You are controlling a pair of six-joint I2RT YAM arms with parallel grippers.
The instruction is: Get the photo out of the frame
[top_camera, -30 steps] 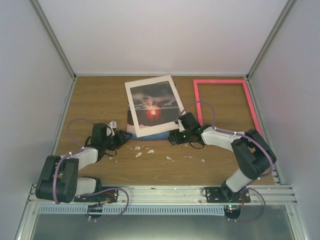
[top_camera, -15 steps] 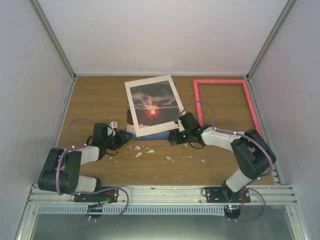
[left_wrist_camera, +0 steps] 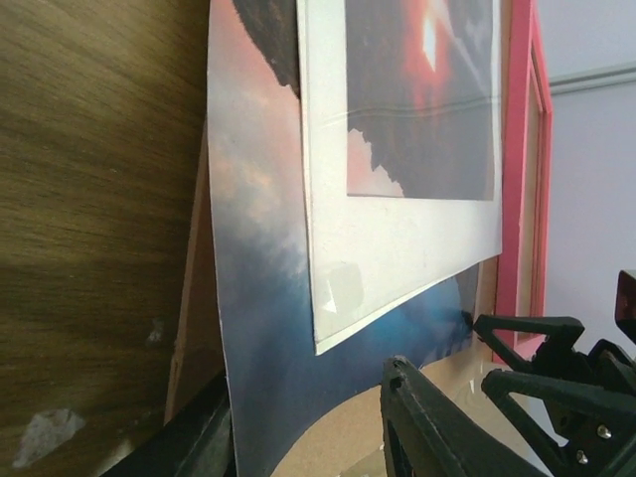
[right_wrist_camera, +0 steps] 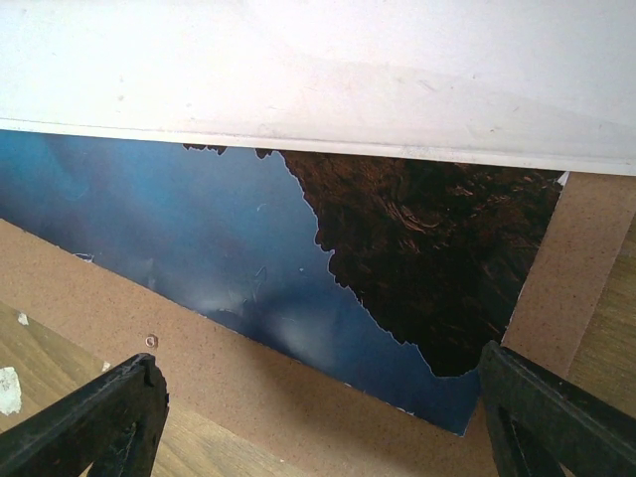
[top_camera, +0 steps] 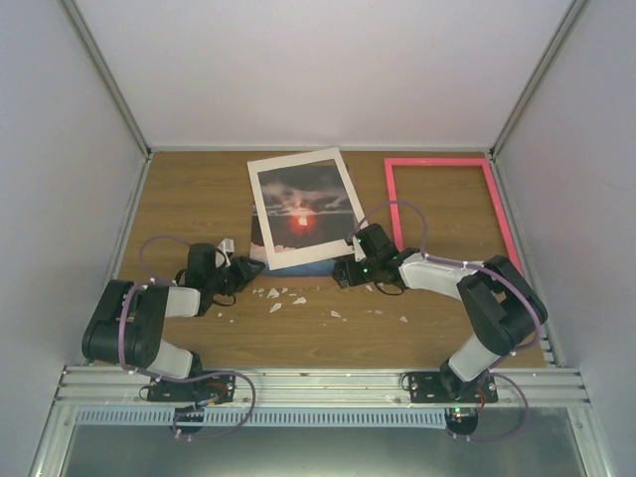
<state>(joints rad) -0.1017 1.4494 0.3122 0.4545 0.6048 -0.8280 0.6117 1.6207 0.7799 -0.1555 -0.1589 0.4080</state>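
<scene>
A: Where is the photo (right_wrist_camera: 278, 268) sitting right now?
B: It is lying flat on the brown backing board (right_wrist_camera: 586, 258), out of the frame (top_camera: 437, 161). The white mat (left_wrist_camera: 397, 248) is resting askew on top and covering much of it. Its near strip and a dark corner are showing past the mat.
A: What should I be worrying about from here?
B: Mostly that stack. The left gripper (left_wrist_camera: 303, 402) is hovering at the photo's near left corner with its jaws apart, and both print and board are reaching into the gap. If it pinches there, I am guessing it may be taking the board along with the print, or creasing the thin corner. The right gripper (right_wrist_camera: 316, 368) is sitting at the near right edge, jaws wide apart and clamped on nothing. The mat is weighing on the print, and a small clear patch (left_wrist_camera: 338, 291) at its corner is looking like tape. A pull may therefore be dragging the mat along or tearing paper.
A: Is anything holding anything?
B: Only the frame is counting as a holder. It is lying alone on the surface (top_camera: 199, 199) to the right, apart from the stack, with nothing inside it but bare wood showing through the opening
</scene>
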